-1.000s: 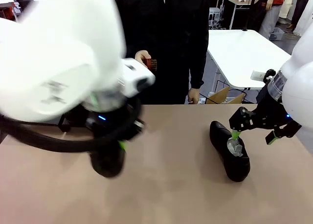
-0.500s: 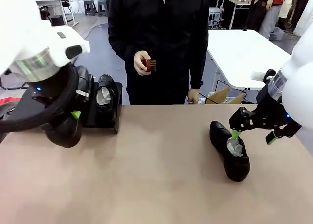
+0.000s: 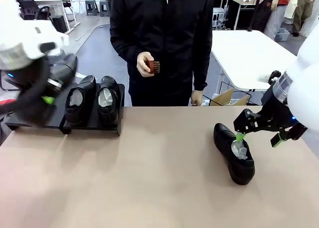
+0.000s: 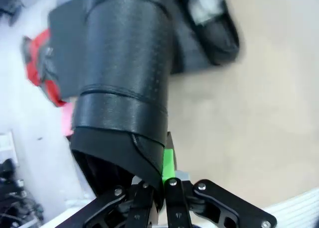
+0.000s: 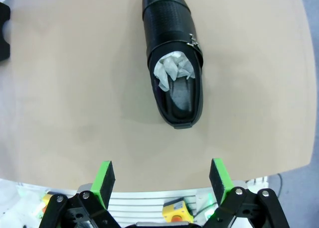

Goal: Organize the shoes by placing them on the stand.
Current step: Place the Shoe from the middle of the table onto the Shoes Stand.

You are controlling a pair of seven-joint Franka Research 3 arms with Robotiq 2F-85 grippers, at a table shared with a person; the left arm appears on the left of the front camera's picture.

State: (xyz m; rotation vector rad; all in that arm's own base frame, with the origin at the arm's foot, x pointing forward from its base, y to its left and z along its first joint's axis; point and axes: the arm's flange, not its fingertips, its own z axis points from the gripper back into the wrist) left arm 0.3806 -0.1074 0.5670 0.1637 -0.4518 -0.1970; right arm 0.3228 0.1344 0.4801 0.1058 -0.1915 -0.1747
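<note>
Two black glossy shoes [image 3: 79, 102] [image 3: 107, 99] with white paper inside stand side by side on the low black stand [image 3: 94, 126] at the table's far left. My left gripper [image 3: 48, 99] is shut on a third black shoe [image 4: 124, 78], held blurred over the stand's left end; one green pad [image 4: 168, 161] presses its edge. A fourth shoe [image 3: 234, 153] lies on the table at the right, toe toward the person. My right gripper [image 3: 256, 136] hovers open high above the table, off the shoe's heel end. In the right wrist view that shoe [image 5: 172, 63] lies ahead of the open right gripper [image 5: 162, 175].
A person in black stands at the far edge, holding a small reddish-brown brush [image 3: 152, 66] in one hand. The tan tabletop [image 3: 159, 178] is bare between the stand and the right shoe. Something red [image 4: 41, 73] lies off the table's left side.
My left arm has swung back and to the left with its shoe, from the table's front left to over the stand's left end. The right arm and its shoe have not moved.
</note>
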